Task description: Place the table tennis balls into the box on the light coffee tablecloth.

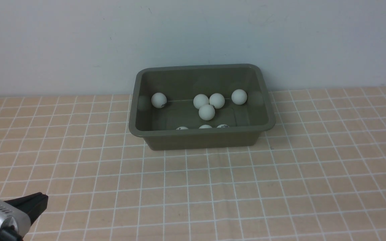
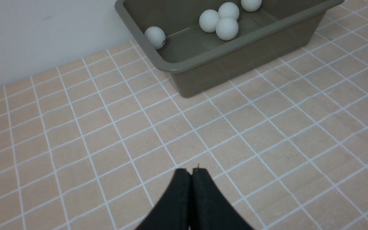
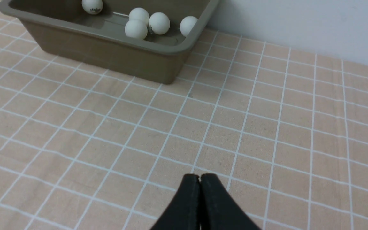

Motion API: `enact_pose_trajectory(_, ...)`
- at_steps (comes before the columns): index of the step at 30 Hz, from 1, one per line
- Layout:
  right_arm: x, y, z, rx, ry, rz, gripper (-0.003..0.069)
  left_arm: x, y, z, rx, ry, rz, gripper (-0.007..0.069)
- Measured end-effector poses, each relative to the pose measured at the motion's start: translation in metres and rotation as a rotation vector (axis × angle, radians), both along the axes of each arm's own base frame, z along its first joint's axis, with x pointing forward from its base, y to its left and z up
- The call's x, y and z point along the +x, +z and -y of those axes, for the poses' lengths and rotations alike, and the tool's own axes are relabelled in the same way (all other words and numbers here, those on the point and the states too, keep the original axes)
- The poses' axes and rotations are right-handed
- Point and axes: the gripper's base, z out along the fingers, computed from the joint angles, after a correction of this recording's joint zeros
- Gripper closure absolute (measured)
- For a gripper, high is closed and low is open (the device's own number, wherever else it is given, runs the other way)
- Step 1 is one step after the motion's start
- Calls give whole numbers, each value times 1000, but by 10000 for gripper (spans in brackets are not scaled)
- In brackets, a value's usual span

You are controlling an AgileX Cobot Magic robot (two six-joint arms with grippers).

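Nearest, at the worktop's front left corner, the left gripper (image 1: 40,201) pokes into sight, its black jaws pressed together with nothing between them; its wrist view shows the tips meeting above the light coffee tablecloth (image 1: 213,187). The right gripper (image 3: 200,176) appears only in its own wrist view, likewise pinched closed and empty over the cloth, well apart from the box.

Farther back, toward the rear edge of the worktop and close to the pale wall (image 1: 193,33), sits the box (image 1: 201,132), an olive-grey tub resting on the grid-printed cloth. All the table tennis balls (image 1: 206,112) I can see lie inside it. Three peek just above the near rim, mostly hidden by it. Beyond them, one ball lies near the middle of the floor, touching a pair just behind it. Another sits toward the left wall, with a dark logo on it, and one more lies toward the right wall.
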Motion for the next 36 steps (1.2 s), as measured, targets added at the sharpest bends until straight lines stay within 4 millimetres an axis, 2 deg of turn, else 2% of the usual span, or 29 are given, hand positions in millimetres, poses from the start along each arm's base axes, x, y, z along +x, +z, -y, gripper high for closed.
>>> enact_pose_trajectory(7,-2,-4,0,-11,3,-43,677,0,0,0,2,0,1,693)
enact_pose_trajectory(13,-3,-5,0,-14,3,-60,677,-3,3,-9,111,20,72,693)
enact_pose_trajectory(17,-3,-6,0,-16,3,-70,677,-21,9,-28,128,184,150,693)
enact_pose_trajectory(24,-3,-6,0,-17,4,-72,677,-50,5,-44,151,377,170,693)
enact_pose_trajectory(29,-3,-6,0,-17,4,-75,677,-57,-13,-46,146,427,213,693)
enact_pose_trajectory(36,-4,-7,1,-20,4,-83,677,-44,-60,-45,141,424,150,693)
